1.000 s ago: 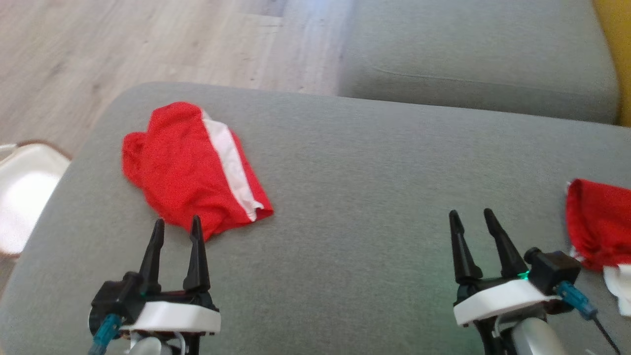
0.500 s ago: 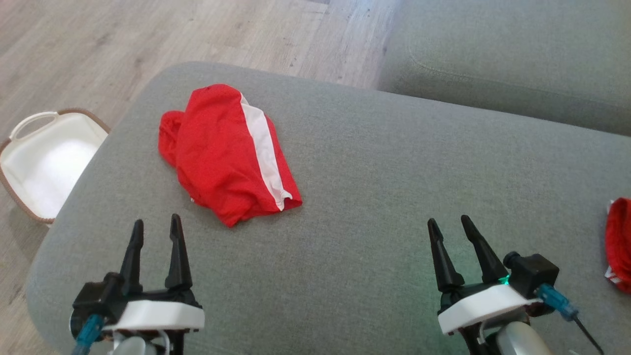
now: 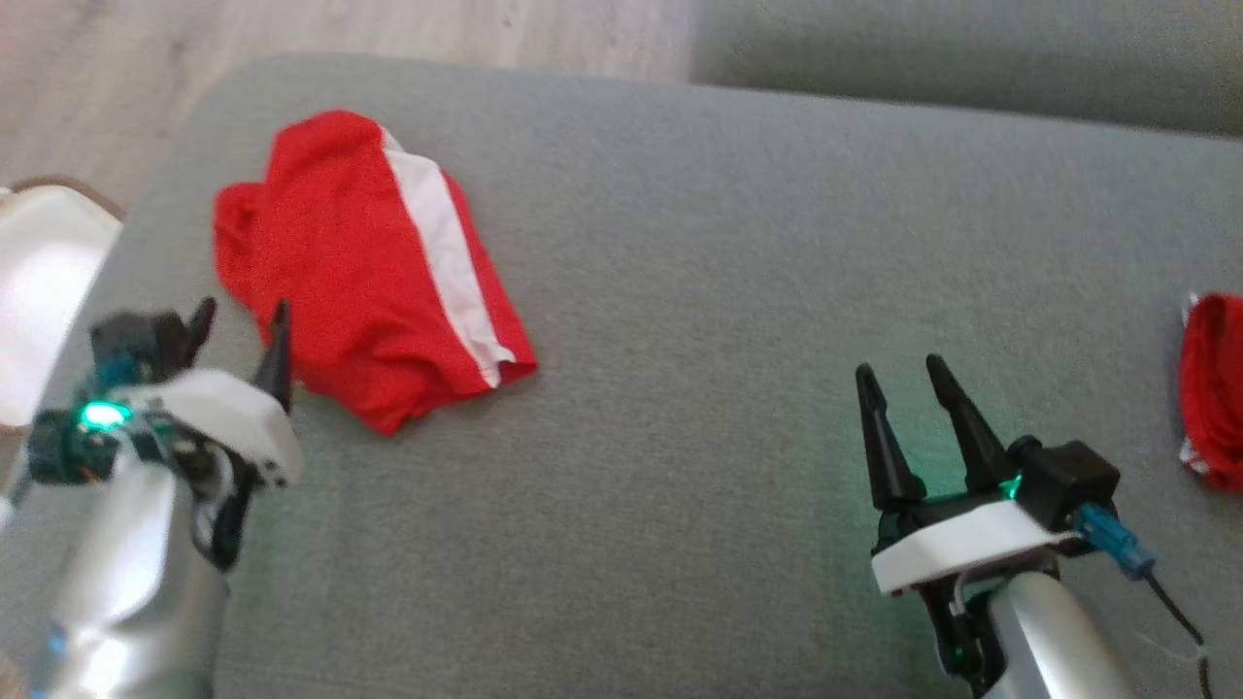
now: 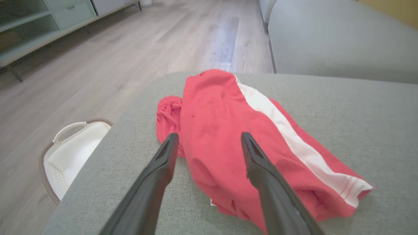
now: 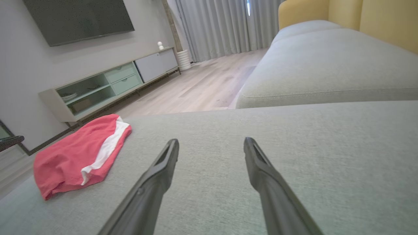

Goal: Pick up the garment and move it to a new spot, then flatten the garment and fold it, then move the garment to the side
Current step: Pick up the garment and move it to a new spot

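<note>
A crumpled red garment (image 3: pixel 369 282) with a white side stripe lies at the far left of the grey cushion (image 3: pixel 699 291). The same garment (image 4: pixel 248 143) sits just beyond my left fingers in the left wrist view, and the garment (image 5: pixel 78 156) lies off to the left in the right wrist view. My left gripper (image 3: pixel 241 328) is at the garment's near left edge, open and empty. At the lower right my right gripper (image 3: pixel 903 374) hovers over bare cushion, open and empty.
A second red and white cloth (image 3: pixel 1212 388) lies at the cushion's right edge. A white basket (image 3: pixel 39 282) stands on the wood floor left of the cushion. Another grey cushion (image 3: pixel 971 58) lies behind, and a low TV cabinet (image 5: pixel 107 88) stands across the room.
My left arm has lowered and moved forward to the garment's near edge. The head camera has also shifted, so the whole scene sits differently. The right gripper holds about the same pose.
</note>
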Available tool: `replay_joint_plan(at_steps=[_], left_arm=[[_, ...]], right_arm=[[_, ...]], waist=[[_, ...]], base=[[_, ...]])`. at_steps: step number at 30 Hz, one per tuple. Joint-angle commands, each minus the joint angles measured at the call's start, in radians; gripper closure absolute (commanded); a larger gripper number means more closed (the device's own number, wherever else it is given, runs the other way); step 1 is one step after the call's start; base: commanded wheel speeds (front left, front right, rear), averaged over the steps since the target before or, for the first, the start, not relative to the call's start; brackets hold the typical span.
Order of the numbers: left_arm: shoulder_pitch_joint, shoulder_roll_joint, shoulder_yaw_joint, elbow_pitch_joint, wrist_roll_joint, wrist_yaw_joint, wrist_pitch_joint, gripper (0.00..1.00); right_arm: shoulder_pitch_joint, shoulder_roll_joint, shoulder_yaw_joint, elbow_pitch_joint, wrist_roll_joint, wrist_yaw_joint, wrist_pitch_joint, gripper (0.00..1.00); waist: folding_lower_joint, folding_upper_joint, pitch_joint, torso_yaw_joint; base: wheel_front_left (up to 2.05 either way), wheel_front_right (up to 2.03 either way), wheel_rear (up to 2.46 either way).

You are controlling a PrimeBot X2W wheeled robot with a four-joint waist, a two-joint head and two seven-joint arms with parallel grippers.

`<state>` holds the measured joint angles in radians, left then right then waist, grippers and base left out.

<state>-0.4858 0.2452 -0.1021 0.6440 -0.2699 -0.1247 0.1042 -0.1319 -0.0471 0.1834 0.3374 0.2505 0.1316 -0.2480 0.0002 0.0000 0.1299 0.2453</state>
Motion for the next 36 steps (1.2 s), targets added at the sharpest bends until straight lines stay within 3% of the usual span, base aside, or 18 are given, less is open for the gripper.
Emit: replay_joint_plan(at_steps=[1, 12, 19, 20, 21, 22, 23, 29, 36], left_arm=[[-0.074, 0.054, 0.018, 0.013, -0.016, -0.004, 0.04, 0.0], [-0.236, 0.159, -0.079, 0.239, -0.126, -0.006, 0.27, 0.0], [-0.282, 0.173, -0.064, 0.393, -0.179, -0.003, 0.379, 0.0], [-0.284, 0.171, -0.062, 0.409, -0.188, -0.004, 0.394, 0.07], [-0.286, 0.169, -0.06, 0.422, -0.196, -0.004, 0.405, 0.51], [-0.288, 0.167, -0.059, 0.432, -0.204, -0.004, 0.412, 0.83], [-0.289, 0.165, -0.057, 0.44, -0.212, -0.004, 0.415, 1.0], [-0.285, 0.127, -0.046, 0.422, -0.286, -0.006, 0.37, 1.0], [-0.231, 0.043, -0.062, 0.283, -0.439, -0.006, 0.325, 1.0]], right_arm=[[-0.042, -0.003, 0.016, -0.038, -0.011, -0.001, -0.008, 0.0], [-0.071, -0.003, -0.006, -0.072, -0.033, -0.001, -0.003, 0.0], [-0.088, -0.003, -0.019, -0.089, -0.041, -0.001, -0.001, 0.0], [-0.09, -0.003, -0.023, -0.092, -0.04, -0.001, -0.002, 0.0], [-0.091, -0.003, -0.026, -0.094, -0.038, -0.001, -0.002, 0.0], [-0.092, -0.003, -0.029, -0.096, -0.037, -0.001, -0.002, 0.0], [-0.092, -0.003, -0.03, -0.096, -0.036, -0.001, -0.003, 0.0], [-0.085, -0.003, -0.037, -0.09, -0.031, -0.001, -0.005, 0.0], [-0.076, -0.003, -0.028, -0.073, -0.011, -0.001, -0.008, 0.0]], waist=[[-0.0002, 0.0, 0.061, -0.055], [-0.0002, 0.0, 0.152, -0.143], [-0.0002, 0.0, 0.176, -0.174], [-0.0002, 0.0, 0.177, -0.176], [-0.0002, 0.0, 0.177, -0.177], [-0.0002, 0.0, 0.176, -0.178], [-0.0002, 0.0, 0.174, -0.179], [-0.0002, 0.0, 0.148, -0.176], [-0.0002, 0.0, 0.091, -0.169]], base=[[0.0, 0.0, 0.0], [0.0, 0.0, 0.0], [0.0, 0.0, 0.0], [0.0, 0.0, 0.0], [0.0, 0.0, 0.0], [0.0, 0.0, 0.0], [0.0, 0.0, 0.0], [0.0, 0.0, 0.0], [0.0, 0.0, 0.0]])
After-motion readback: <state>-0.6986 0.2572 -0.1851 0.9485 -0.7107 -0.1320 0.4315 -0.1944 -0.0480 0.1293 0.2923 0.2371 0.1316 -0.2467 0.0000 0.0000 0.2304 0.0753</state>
